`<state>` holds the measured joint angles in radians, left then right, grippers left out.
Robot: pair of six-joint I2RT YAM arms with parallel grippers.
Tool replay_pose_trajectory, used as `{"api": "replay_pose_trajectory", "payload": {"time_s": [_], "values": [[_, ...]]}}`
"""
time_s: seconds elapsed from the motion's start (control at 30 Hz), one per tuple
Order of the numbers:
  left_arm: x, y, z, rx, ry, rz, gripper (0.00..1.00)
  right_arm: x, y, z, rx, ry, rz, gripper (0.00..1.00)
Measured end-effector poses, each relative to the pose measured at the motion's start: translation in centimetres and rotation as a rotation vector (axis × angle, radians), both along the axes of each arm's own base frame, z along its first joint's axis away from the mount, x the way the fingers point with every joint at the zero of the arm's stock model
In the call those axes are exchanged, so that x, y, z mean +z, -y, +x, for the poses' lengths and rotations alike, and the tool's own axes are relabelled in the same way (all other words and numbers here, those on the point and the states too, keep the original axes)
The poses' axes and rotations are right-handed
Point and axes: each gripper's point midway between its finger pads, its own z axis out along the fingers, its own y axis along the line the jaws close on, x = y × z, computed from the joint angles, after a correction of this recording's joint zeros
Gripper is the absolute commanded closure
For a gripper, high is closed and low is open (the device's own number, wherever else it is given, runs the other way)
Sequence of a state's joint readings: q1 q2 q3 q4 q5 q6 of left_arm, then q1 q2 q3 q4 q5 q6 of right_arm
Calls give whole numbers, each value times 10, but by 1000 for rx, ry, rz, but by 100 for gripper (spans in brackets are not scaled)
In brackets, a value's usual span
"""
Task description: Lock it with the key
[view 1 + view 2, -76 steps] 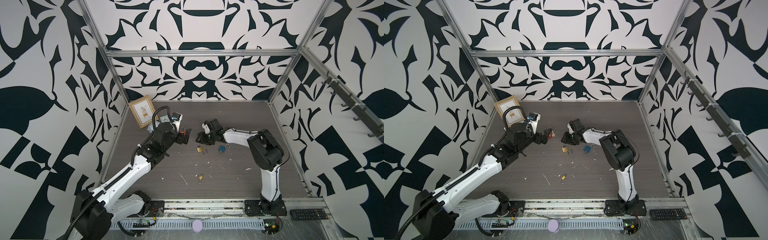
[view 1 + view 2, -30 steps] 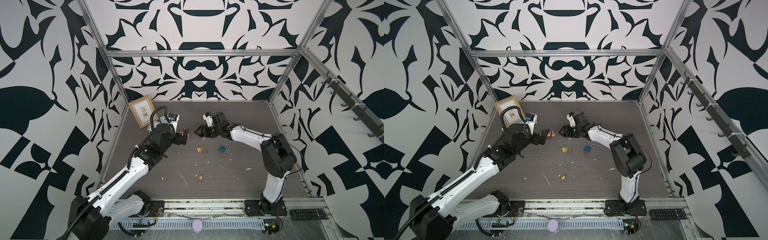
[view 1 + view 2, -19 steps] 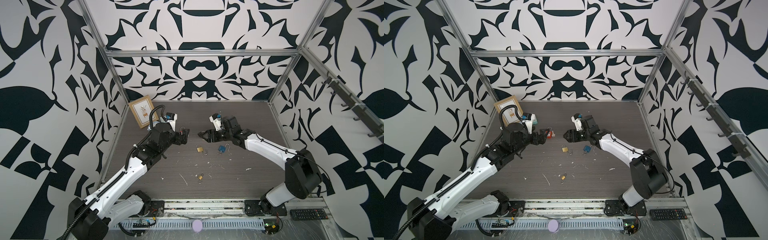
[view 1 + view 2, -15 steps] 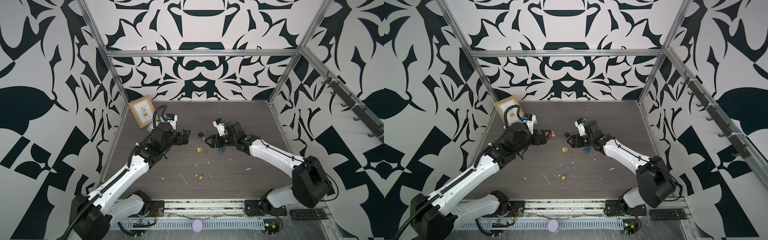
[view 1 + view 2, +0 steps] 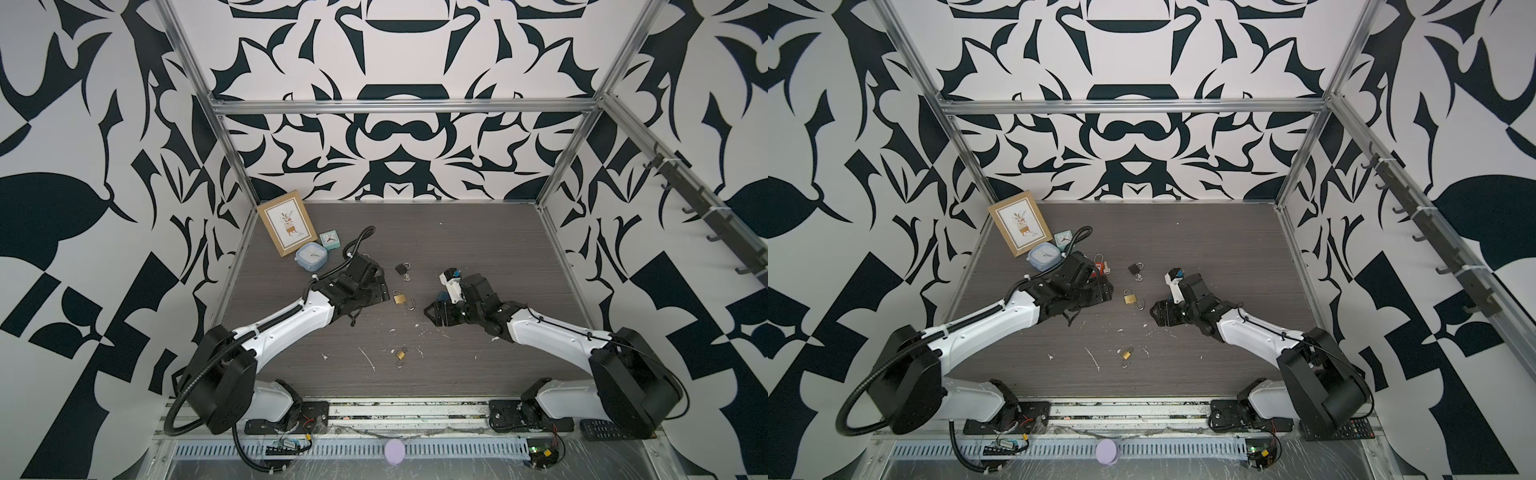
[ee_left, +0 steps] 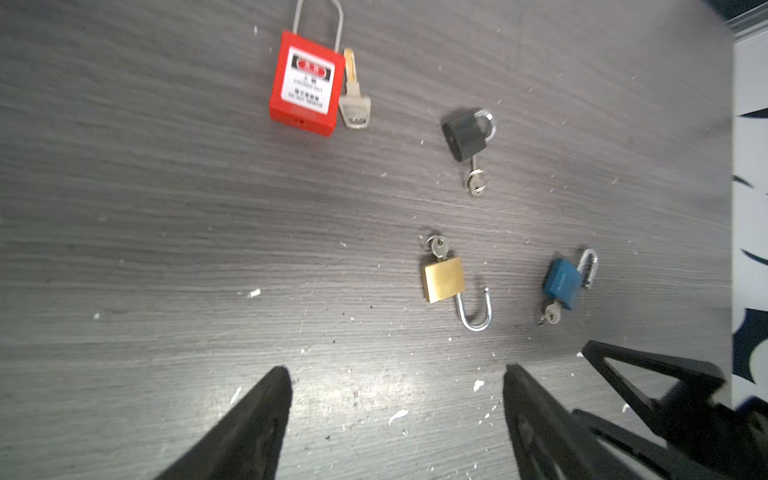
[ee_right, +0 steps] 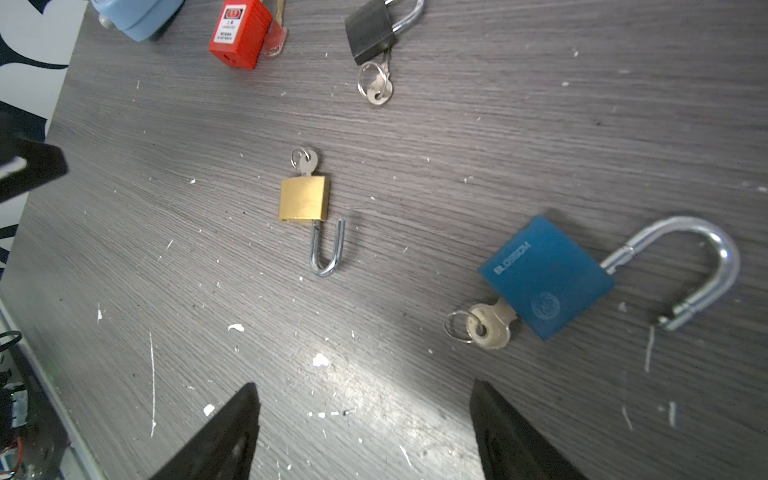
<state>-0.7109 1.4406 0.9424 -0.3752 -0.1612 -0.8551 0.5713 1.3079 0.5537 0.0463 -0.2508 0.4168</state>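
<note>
Several padlocks lie on the dark table. A black padlock (image 5: 402,269) (image 6: 465,135) has its shackle shut and a key (image 6: 476,183) in it. The brass padlock (image 5: 400,298) (image 7: 303,199) and blue padlock (image 7: 546,276) have open shackles and keys (image 7: 488,326) inserted. A red padlock (image 5: 1099,266) (image 6: 305,83) has a loose key (image 6: 353,104) beside it. My left gripper (image 5: 376,291) (image 6: 395,370) is open and empty, left of the brass padlock. My right gripper (image 5: 434,318) (image 7: 363,384) is open and empty, just in front of the blue padlock.
A second small brass padlock (image 5: 400,354) lies nearer the front edge. A picture frame (image 5: 287,227) and two small clocks (image 5: 311,256) stand at the back left. White chips dot the table. A remote control (image 5: 598,430) lies at the front right.
My right gripper was at the black padlock, and my left was open above the table. The right has opened and both have pulled back toward the front, and the black padlock now lies on the table.
</note>
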Motion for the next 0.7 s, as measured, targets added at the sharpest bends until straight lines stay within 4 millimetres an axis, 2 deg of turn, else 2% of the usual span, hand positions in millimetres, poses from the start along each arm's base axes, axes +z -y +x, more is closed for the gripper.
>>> {"api": "replay_pose_trajectory", "payload": {"time_s": [0.23,0.37,0.53,0.63,0.7], "values": [[-12,34,24,-3,-77,83,24,6,12,-8,-26,112,24,18],[-25,54,35,-75,-117,132,24,12,18,-7,-43,159,16,18],[-42,77,33,-304,-154,185,21,20,22,-3,-68,195,9,17],[-44,84,30,-496,-129,258,16,19,25,-3,-82,192,-1,17],[-39,85,33,-612,-92,318,7,18,26,-3,-89,180,-4,17]]}}
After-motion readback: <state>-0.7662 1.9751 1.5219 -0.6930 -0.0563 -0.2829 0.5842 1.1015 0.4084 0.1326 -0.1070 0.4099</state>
